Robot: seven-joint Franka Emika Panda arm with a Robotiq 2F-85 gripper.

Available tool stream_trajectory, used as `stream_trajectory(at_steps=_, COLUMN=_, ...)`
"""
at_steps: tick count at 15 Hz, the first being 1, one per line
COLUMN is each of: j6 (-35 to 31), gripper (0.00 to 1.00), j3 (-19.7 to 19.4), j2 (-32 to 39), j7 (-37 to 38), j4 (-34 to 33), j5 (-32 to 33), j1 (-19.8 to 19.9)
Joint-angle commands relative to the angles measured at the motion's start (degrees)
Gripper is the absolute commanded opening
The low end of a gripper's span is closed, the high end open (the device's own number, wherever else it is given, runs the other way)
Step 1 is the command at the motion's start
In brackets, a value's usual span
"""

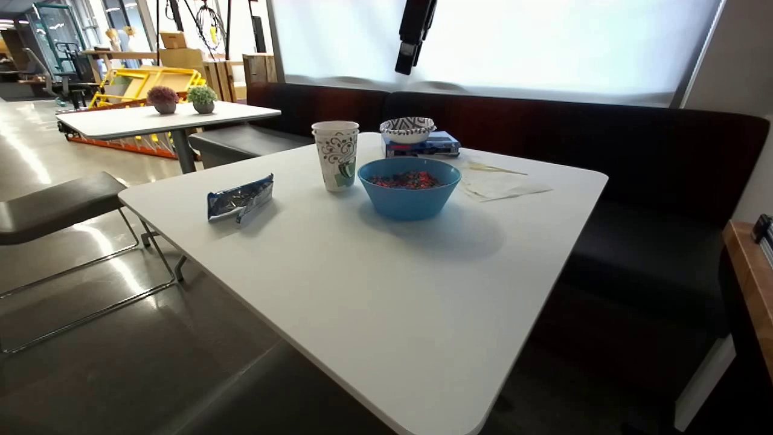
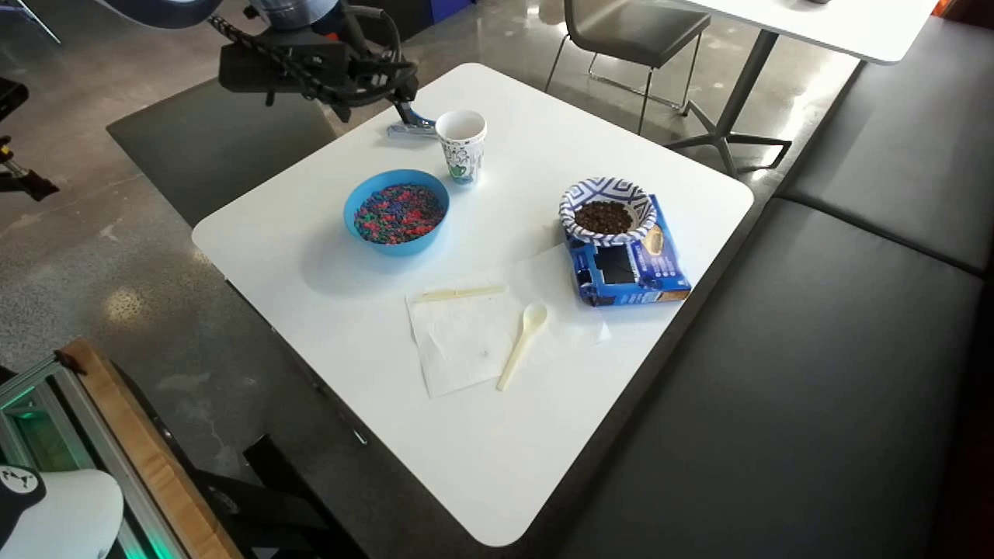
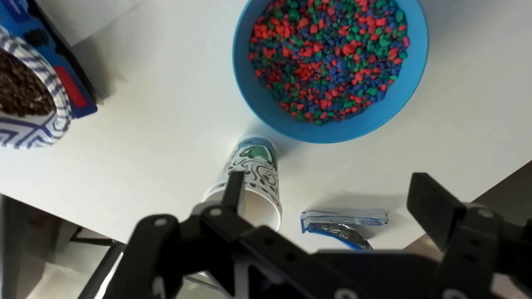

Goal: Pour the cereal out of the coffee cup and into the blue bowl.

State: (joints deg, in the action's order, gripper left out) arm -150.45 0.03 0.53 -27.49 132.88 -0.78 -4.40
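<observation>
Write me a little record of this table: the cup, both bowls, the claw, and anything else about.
Blue bowl: holds red, green and blue cereal pieces
Coffee cup: upright beside the blue bowl; inside looks empty
Claw: open, holding nothing
Patterned bowl: on a blue box, holding small brown bits
Also out: foil packet, pale spoon

The gripper [image 3: 327, 185] is dark and slightly blurred in the wrist view; in an exterior view a washed-out window [image 1: 561, 48] glows behind it, while below, the bowl [image 1: 407, 205] casts a soft shadow [image 1: 468, 235].
</observation>
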Motion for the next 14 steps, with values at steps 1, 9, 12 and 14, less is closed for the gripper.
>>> stream_trajectory(at_steps=1, j6=-1.1, gripper=1.0, j3=1.7, j2=6.7, j7=-11.1, j4=-6.0, j5=-2.3, j1=1.2)
stream_trajectory(at_steps=9, j6=0.5, gripper=1.0, j3=4.8, j2=18.4, j7=-23.0, j4=-17.5, j5=2.8, j1=4.0)
stream_trajectory(at_steps=12, j6=0.5, gripper=1.0, j3=4.7, j2=22.0, j7=-23.8, j4=-21.1, j5=5.4, j1=4.3)
stream_trajectory(at_steps=14, j6=0.2, gripper=1.0, j3=5.0, j2=24.3, j7=-24.4, j4=-23.3, j5=6.6, j1=4.7)
